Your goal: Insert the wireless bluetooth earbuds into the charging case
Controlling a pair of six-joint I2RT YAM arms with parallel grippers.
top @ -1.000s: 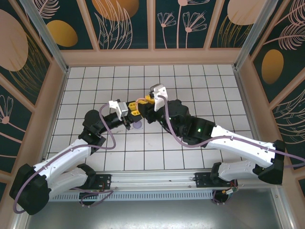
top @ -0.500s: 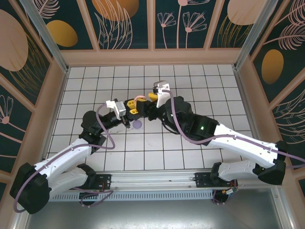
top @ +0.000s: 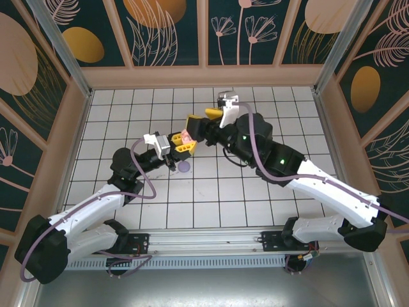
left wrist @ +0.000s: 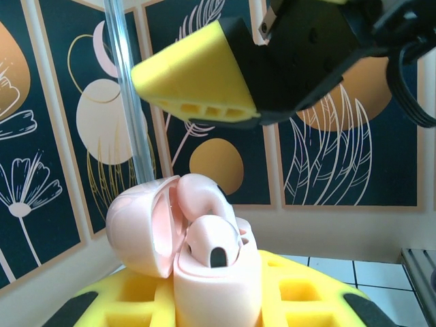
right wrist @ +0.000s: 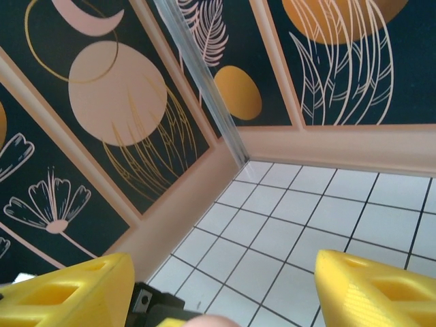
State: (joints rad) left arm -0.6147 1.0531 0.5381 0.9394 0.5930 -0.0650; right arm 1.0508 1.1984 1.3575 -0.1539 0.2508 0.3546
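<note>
The left claw (top: 185,141) is closed narrowly on a pale pink charging case (left wrist: 218,289). It holds the case up off the table (top: 255,192), over the middle tiles a little left of centre. In the left wrist view the case stands upright between that claw's yellow fingers (left wrist: 310,293), gripped by its lower body. Its lid (left wrist: 139,225) is swung open and leans to the left of the view. A pale pink earbud (left wrist: 212,246) sits in the mouth of the case, rounded head up, with a small dark oval facing the camera. Behind it rises a second rounded pink shape (left wrist: 201,194); I cannot tell whether that is another earbud or part of the case.

The right claw (top: 200,119) hangs just above and beyond the case, apart from it, with its jaws wide and holding nothing. One of its fingers crosses the top of the left wrist view, above the open lid with clear air between them. In the right wrist view its two yellow tips sit at the bottom corners, far apart, with white tiles and the patterned wall (right wrist: 122,102) beyond.

A small round light purple thing (top: 184,167) lies flat on a tile just on the near side of the left claw, and neither claw touches it. It is too small to identify.
</note>
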